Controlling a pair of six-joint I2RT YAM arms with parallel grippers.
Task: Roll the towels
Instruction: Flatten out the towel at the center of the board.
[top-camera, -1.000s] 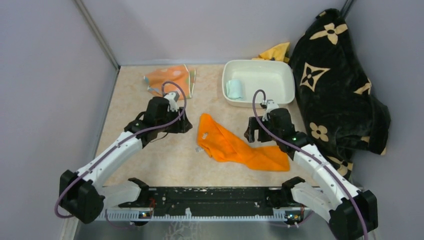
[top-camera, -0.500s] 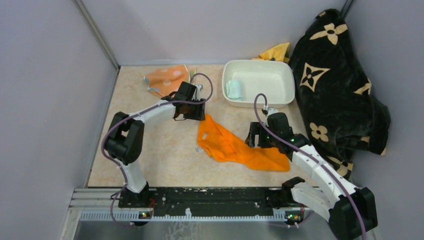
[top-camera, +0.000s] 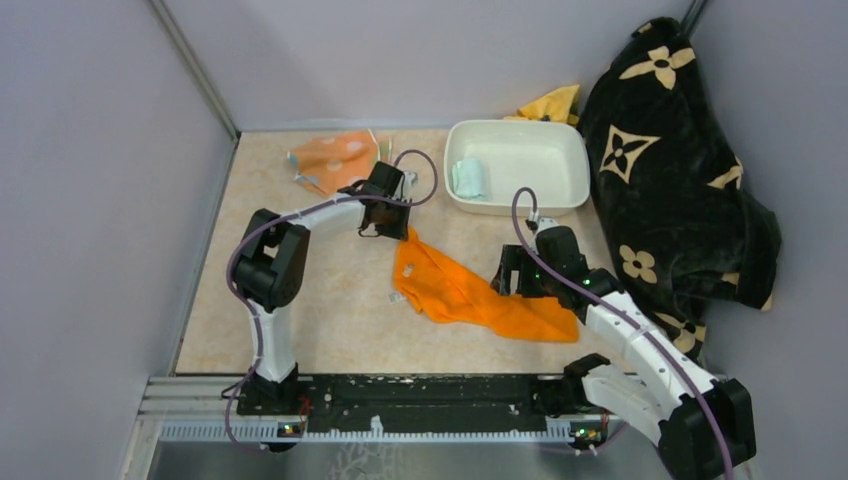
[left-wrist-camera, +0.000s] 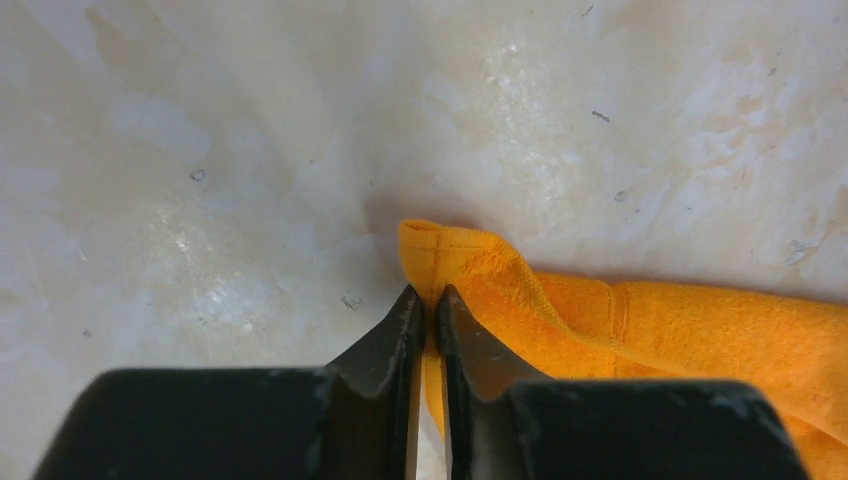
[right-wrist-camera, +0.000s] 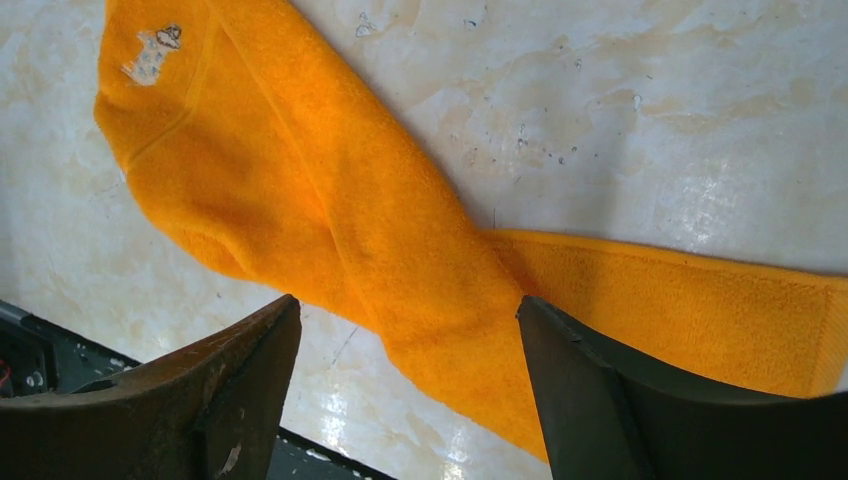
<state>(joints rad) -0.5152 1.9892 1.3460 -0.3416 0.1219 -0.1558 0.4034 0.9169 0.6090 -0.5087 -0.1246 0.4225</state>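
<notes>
The bright orange towel (top-camera: 470, 292) lies crumpled across the middle of the table. My left gripper (top-camera: 396, 226) is at its far left corner, shut on that corner (left-wrist-camera: 432, 255), which sticks up past the fingertips. My right gripper (top-camera: 508, 277) hovers over the towel's right part, open; the orange towel (right-wrist-camera: 400, 260) shows between its fingers (right-wrist-camera: 235, 375), which are apart from it. A pale mint towel (top-camera: 468, 178) lies rolled inside the white tub (top-camera: 560, 148). The dotted orange towel (top-camera: 335, 158) lies flat at the far left.
A big black blanket with tan flowers (top-camera: 670, 170) is heaped along the right wall. A yellow cloth (top-camera: 552, 103) peeks out behind the tub. Grey walls close the table on three sides, and the arm rail (top-camera: 420, 400) runs along the near edge.
My left arm has reached right and forward to the orange towel's far left corner and its jaws have closed on it. The right gripper has shifted slightly toward the near side.
</notes>
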